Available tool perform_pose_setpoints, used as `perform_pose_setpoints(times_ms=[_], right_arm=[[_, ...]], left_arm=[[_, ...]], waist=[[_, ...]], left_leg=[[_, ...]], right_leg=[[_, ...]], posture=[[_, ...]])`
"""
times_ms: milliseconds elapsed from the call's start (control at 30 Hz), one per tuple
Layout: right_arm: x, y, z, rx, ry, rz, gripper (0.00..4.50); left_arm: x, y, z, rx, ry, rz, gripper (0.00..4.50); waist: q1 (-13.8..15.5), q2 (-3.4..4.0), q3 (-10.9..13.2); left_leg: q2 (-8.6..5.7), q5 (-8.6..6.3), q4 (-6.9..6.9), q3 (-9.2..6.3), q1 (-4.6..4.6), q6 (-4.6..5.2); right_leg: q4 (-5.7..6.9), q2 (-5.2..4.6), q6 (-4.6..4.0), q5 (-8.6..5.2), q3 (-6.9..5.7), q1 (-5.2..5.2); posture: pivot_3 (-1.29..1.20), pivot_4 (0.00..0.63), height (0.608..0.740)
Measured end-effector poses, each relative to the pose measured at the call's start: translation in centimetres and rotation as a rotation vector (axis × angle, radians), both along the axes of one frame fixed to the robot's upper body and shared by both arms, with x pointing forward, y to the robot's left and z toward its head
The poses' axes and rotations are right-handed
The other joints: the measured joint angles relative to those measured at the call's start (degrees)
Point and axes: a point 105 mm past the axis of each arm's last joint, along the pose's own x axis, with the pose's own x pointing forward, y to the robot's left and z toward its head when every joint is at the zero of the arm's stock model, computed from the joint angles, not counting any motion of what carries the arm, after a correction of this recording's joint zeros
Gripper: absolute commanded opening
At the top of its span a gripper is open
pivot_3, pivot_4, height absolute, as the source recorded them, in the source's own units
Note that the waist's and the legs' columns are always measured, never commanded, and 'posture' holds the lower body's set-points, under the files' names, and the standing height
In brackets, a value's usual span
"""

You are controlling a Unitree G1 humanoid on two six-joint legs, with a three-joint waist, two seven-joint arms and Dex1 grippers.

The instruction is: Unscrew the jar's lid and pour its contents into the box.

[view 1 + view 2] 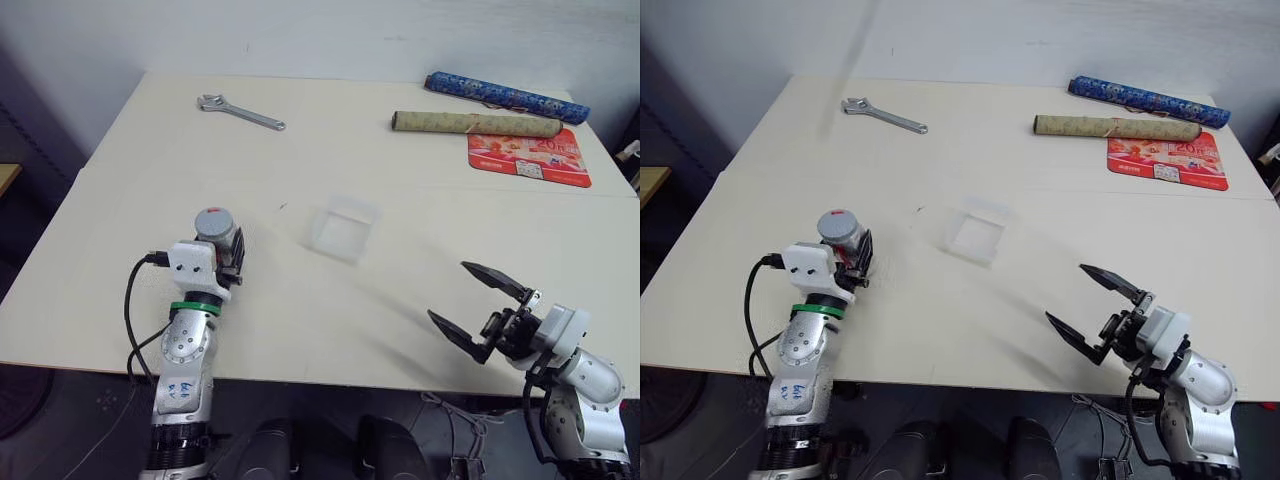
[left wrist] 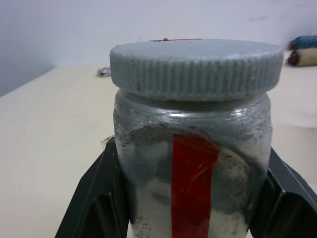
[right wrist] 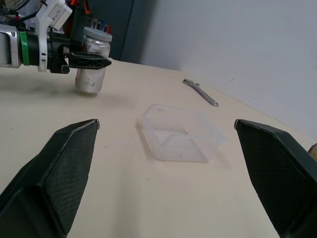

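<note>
With my left gripper point(image 1: 229, 252) clamped on the jar point(image 1: 217, 240), head views put it at the table's point(image 1: 120, 200) near-left, grey lid point(image 1: 213, 221) on top, box point(image 1: 342, 227) well apart toward centre, nothing visible in it. Right gripper point(image 1: 480, 308) hangs at near-right, jaws wide, holding nothing. Wrench point(image 1: 240, 112), two rolled tubes point(image 1: 475, 123) and red mat point(image 1: 528, 156) sit along the far side, out of the way. Left wrist view: both fingers point(image 2: 101, 198) flank the jar body below the lid, red stripe point(image 2: 190, 188) facing camera, lid fully seated; contents not discernible through the cloudy wall. Right wrist view: jar looks clear of the tabletop or barely on it, can't tell; open box lies between my two grippers. Judgement: lid comes off next. Keep the left hold low on the body so the cap rim stays exposed, bring the right over the lid squarely, pinch the ribbed edge, twist without tilting the jar.
</note>
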Motion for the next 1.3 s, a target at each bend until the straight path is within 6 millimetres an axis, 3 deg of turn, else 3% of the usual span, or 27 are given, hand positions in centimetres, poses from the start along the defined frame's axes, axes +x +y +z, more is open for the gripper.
perform_pose_setpoints(times_ms=[133, 233, 367, 467, 533, 733, 1133, 1233, 1300], right_arm=[[0.0, 0.7, 0.2, -0.001, 0.107, 0.051, 4.50], [1.0, 2.0, 1.7, -0.011, 0.187, 0.070, 4.50], [2.5, 8.3, 7.6, -0.033, 0.186, 0.235, 4.50], [2.1, 12.2, 12.4, 0.030, 0.167, 0.380, 4.50], [1.9, 14.3, 13.8, 0.007, 0.184, 0.441, 4.50], [2.0, 17.2, 13.0, -0.077, 0.329, 0.483, 4.50], [2.5, 17.4, 12.3, -0.124, 0.399, 0.479, 4.50], [2.6, 17.3, 12.3, -0.131, 0.393, 0.478, 3.87], [2.6, 17.3, 12.3, -0.137, 0.386, 0.480, 3.20]], left_arm=[[-0.7, 1.9, 2.8, 0.027, -0.026, -0.279, 2.35], [-1.5, 2.2, 5.6, 0.112, 0.002, -0.531, 2.35], [-3.5, -1.4, 7.1, 0.206, 0.140, -0.952, 2.35], [-4.4, -4.0, 7.2, 0.255, 0.157, -1.114, 2.35], [-4.5, -5.4, 7.0, 0.264, 0.153, -1.177, 2.35], [-4.7, -8.5, 5.7, 0.306, 0.122, -1.250, 2.35], [-4.8, -9.3, 5.8, 0.312, 0.055, -1.250, 2.35], [-4.8, -9.3, 5.8, 0.310, 0.053, -1.251, 2.35], [-4.8, -9.3, 5.8, 0.307, 0.053, -1.248, 2.35]], waist=[[-0.46, 0.10, 0.06], [-0.84, 0.17, 0.08], [-1.60, 0.34, 0.18], [-1.60, 0.33, 0.18], [-1.40, 0.31, 0.17], [-1.53, 0.26, 0.15], [-1.56, 0.26, 0.15], [-1.56, 0.26, 0.15], [-1.57, 0.26, 0.15]], left_leg=[[0.25, 0.00, 0.11, 0.01, -0.06, -0.14], [0.32, -0.01, 0.15, 0.00, -0.08, -0.37], [0.31, 0.06, 0.20, 0.04, -0.22, -0.56], [0.34, 0.27, 0.06, 0.03, -0.32, -0.47], [0.31, 0.43, 0.03, 0.00, -0.42, -0.46], [-0.02, 0.38, 0.05, 0.14, -0.53, -0.12], [-0.01, 0.42, 0.07, 0.14, -0.56, -0.08], [-0.01, 0.42, 0.07, 0.14, -0.56, -0.08], [0.00, 0.42, 0.07, 0.14, -0.56, -0.08]], right_leg=[[0.05, -0.08, -0.20, 0.06, 0.03, -0.14], [0.08, -0.06, -0.34, 0.06, 0.04, -0.22], [0.18, -0.03, -0.42, 0.08, 0.28, -0.51], [0.60, 0.09, -0.58, 0.01, 0.46, -0.74], [0.79, 0.23, -0.71, -0.06, 0.34, -0.86], [0.84, 0.17, -0.69, -0.05, 0.06, -0.91], [0.79, 0.17, -0.59, 0.00, 0.06, -0.90], [0.79, 0.17, -0.59, 0.00, 0.06, -0.90], [0.79, 0.17, -0.59, 0.00, 0.06, -0.90]], posture=[[0.00, 0.150, 0.740], [0.00, 0.150, 0.740], [0.00, 0.150, 0.740], [0.00, 0.150, 0.740], [0.00, 0.150, 0.740], [0.00, 0.150, 0.740], [0.00, 0.150, 0.740], [0.00, 0.150, 0.740], [0.00, 0.150, 0.740]])
